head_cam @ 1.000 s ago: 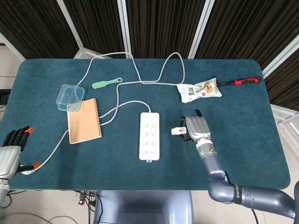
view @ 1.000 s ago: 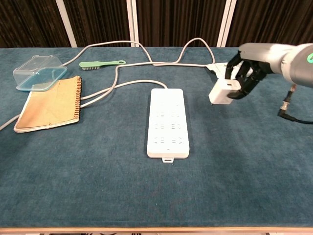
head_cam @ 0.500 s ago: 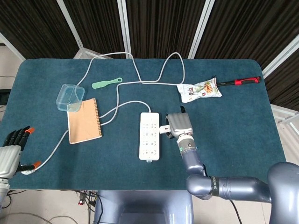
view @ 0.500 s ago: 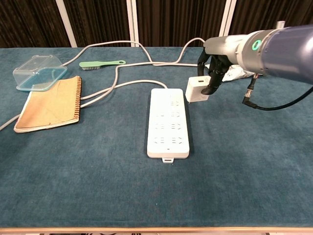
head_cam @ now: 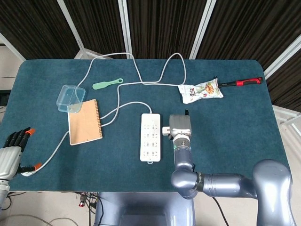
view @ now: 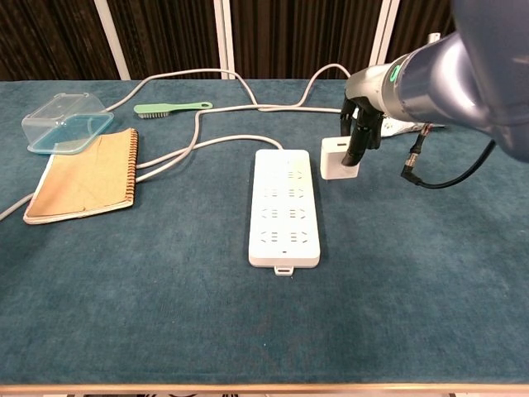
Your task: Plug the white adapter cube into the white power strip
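Right hand (view: 360, 132) grips small white adapter cube (view: 337, 159), held just right of the long white power strip (view: 283, 207), apparently above the table; strip's long axis runs front-to-back. Left hand (head_cam: 13, 149) far off, empty, fingers apart.

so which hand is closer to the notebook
Left. The left hand sits at the table's near-left edge, a short way from the notebook. The right hand holds the adapter cube beyond the power strip.

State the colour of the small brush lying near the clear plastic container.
The brush is pale green; the chest view shows it best.
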Controlling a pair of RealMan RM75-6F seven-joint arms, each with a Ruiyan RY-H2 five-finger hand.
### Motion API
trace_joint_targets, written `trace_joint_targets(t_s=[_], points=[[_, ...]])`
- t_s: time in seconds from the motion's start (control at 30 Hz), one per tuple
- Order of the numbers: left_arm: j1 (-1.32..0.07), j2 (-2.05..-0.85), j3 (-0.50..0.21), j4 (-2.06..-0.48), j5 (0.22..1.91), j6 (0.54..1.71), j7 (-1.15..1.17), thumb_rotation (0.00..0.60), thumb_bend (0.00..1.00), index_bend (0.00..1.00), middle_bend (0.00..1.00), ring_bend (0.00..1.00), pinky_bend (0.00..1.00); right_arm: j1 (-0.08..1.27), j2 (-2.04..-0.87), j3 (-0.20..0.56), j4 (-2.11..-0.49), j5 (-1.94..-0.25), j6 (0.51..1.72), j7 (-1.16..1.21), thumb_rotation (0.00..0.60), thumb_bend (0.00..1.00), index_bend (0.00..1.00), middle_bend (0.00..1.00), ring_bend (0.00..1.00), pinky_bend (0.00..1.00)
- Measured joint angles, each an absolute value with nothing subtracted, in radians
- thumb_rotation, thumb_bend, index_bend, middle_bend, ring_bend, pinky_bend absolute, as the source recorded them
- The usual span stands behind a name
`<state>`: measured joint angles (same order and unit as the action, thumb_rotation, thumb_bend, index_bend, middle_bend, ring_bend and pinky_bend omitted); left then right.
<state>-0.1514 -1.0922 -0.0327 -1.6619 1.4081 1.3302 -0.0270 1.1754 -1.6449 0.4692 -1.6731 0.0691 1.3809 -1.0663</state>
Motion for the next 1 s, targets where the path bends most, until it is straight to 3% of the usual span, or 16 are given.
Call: trace_joint_targets(t_s=[0.33,1.0], points=[[-0.153,-1.09,-0.031,-1.661,1.41,1.327,-0.036,0.6,0.0,0.0,0.0,0.0,0.0,1.195,-1.7,0.552,-1.63,0.141,1.424,-1.059,0.6,0.7,0.89,0.77,0.44,0.0],[-0.154,-1.085,-0.03,-1.661,1.412,1.323,-0.056,0.6,0.0,0.0,0.0,0.0,0.0,1.199,-1.771,0.579,-1.588,0.138,1.435,-1.064,0.6,0.7,0.89,0.77,0.44,0.0]])
